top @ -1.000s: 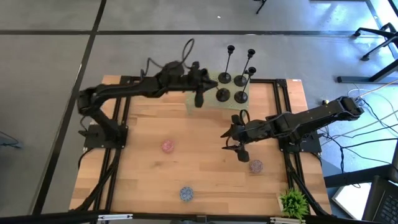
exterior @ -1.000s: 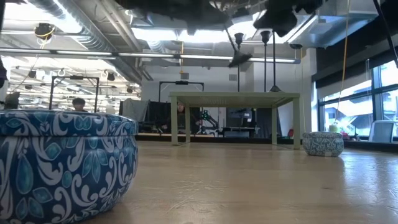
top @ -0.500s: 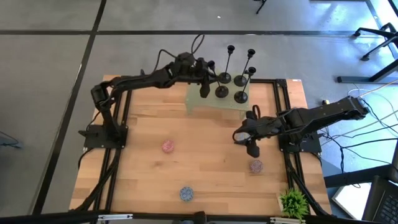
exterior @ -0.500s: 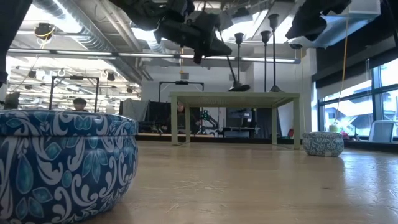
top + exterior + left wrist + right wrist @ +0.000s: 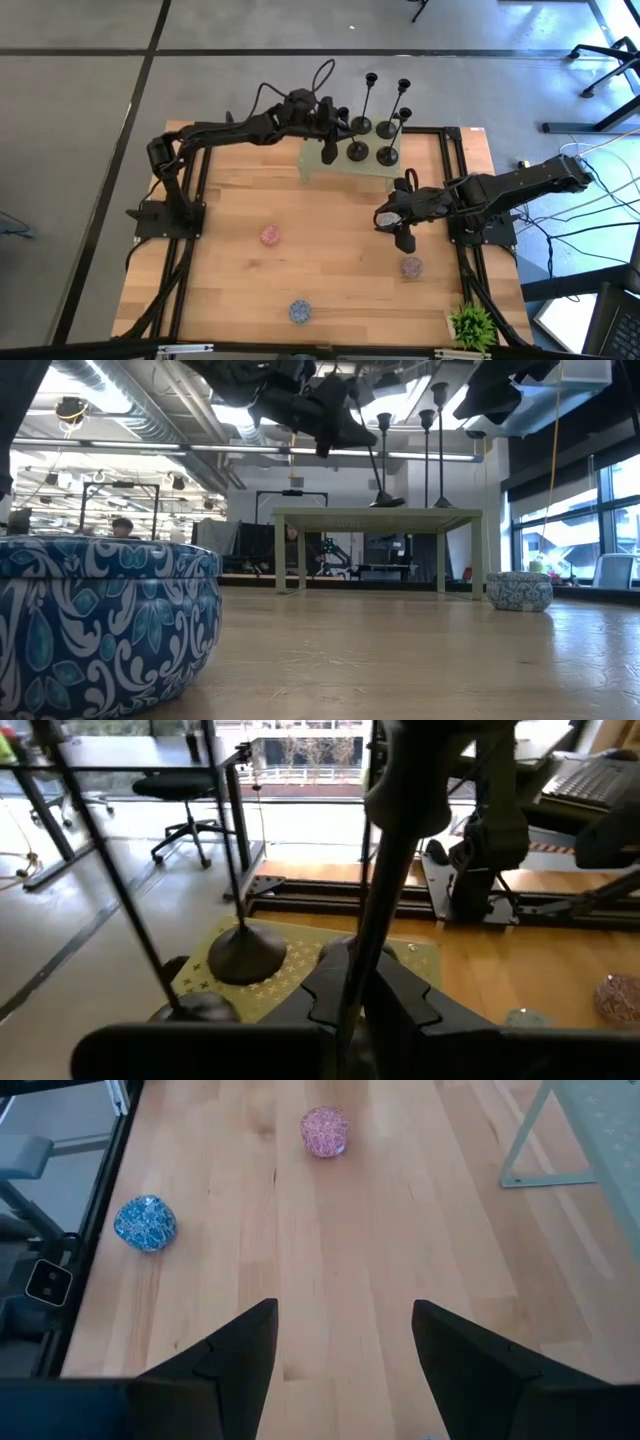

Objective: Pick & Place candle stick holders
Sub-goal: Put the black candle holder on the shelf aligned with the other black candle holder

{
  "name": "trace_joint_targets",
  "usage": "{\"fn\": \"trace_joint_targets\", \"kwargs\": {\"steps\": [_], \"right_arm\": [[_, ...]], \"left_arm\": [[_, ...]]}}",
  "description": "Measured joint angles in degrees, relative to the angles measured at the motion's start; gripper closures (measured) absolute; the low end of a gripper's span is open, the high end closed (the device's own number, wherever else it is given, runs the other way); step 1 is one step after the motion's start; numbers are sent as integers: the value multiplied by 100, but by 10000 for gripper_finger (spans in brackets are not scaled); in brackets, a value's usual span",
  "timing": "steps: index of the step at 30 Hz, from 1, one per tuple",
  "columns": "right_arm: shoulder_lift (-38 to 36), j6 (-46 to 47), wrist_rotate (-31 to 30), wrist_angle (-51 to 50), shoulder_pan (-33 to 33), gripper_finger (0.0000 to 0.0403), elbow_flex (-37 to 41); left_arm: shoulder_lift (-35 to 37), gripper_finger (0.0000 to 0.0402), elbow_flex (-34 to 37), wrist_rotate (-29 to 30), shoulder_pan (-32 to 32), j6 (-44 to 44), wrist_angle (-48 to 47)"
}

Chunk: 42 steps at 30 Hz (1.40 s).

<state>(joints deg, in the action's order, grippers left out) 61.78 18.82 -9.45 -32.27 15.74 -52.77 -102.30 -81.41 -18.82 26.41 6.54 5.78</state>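
Note:
My left gripper is over the left part of a small pale-green stand at the table's far side, shut on a black candle stick holder. The same holder's stem shows in the left wrist view. Several other holders stand on their round bases on the stand; two of them show in the left wrist view. My right gripper is open and empty above the table's right half, and it also shows in the right wrist view. My left gripper pinches the holder's thin stem between its two fingers, low on the stem, well below the cup. The fingers lie across the stem. The holder leans a little, and its round base is down at the stand's top.
Four small round patterned pots lie on the wood: a pink one, a blue one, one near my right gripper and a pale one under it. A small green plant stands at the near right corner. A black frame runs along the table's edges.
My left gripper has gone down and a little toward the far edge with the holder. The holder hung tilted well above the stand before; its base is now down at the stand's top. My right gripper has drawn back toward the table's right edge.

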Motion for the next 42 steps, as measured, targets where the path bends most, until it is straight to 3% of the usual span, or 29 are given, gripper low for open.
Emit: {"fn": "trace_joint_targets", "kwargs": {"steps": [29,42], "right_arm": [[0,32,20,45,1,167,4],[0,22,17,137,1,167,4]], "left_arm": [[-31,376,2,182,-157,221,116],[-33,315,2,180,-157,221,133]]}}
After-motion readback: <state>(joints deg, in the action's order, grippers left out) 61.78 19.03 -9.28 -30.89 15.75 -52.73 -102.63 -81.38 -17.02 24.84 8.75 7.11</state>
